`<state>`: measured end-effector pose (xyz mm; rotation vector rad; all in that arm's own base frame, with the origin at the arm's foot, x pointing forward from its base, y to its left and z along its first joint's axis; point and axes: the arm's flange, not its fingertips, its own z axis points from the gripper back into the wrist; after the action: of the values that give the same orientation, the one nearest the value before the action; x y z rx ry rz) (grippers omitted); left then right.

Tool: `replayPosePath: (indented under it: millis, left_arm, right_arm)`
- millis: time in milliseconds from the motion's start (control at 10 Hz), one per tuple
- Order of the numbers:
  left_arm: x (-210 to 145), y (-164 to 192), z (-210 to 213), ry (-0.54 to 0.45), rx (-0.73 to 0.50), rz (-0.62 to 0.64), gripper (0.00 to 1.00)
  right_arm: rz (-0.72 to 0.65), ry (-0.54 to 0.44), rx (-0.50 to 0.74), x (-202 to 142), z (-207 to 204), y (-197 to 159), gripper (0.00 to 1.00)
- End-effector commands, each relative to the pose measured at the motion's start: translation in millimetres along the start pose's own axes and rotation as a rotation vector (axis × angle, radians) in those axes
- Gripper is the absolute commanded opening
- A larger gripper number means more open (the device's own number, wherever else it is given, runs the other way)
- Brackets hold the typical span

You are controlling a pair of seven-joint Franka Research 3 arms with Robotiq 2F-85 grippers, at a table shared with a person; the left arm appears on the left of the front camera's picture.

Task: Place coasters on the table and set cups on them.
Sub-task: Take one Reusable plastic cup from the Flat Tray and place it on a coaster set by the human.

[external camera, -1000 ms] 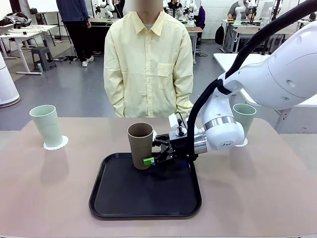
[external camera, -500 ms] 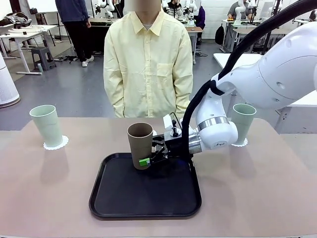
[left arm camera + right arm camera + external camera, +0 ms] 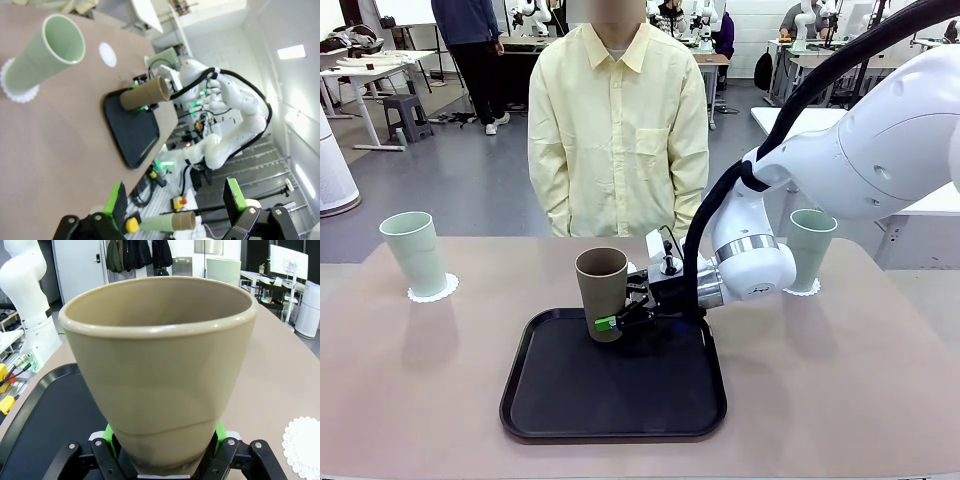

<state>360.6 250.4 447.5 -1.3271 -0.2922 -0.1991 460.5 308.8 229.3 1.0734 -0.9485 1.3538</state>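
Observation:
The brown cup [image 3: 602,290] stands upright at the back left of the black tray [image 3: 620,400]. My right gripper [image 3: 610,318] is shut on its lower part; the right wrist view shows the cup [image 3: 160,365] squeezed between the green pads [image 3: 111,436]. Two mint cups [image 3: 413,250] [image 3: 812,245] each stand on a white lacy coaster [image 3: 432,290] [image 3: 810,290] on the beige table [image 3: 420,380]. A third coaster [image 3: 302,447] lies bare just behind the tray. My left gripper [image 3: 175,200] hangs open, high over the table's left side, holding nothing.
A person in a pale yellow shirt [image 3: 618,130] stands at the far edge, arms down. A white table [image 3: 790,120] stands behind the right arm. Bare tabletop lies to the left and right of the tray.
My right gripper slid a little left along the tray and closed its fingers on the brown cup's base. The cup shifted slightly left. The mint cups did not move.

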Motion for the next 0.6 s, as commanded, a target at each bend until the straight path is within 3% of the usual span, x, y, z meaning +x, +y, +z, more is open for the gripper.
replayPosePath:
  millis: [0,200,500]
  left_arm:
    - [-0.8,-1.1,0.6,-0.006,-0.003,-0.002,1.00]
    - [-0.8,-1.1,0.6,-0.006,-0.003,-0.002,1.00]
    - [-0.8,-1.1,0.6,-0.006,-0.003,-0.002,1.00]
  right_arm:
    - [-0.001,0.002,0.020,-1.3,-0.6,-2.4,0.00]
    - [-0.018,-0.017,-0.022,9.2,8.3,4.8,0.00]
    - [-0.089,-0.019,-0.070,74.6,30.5,27.8,0.00]
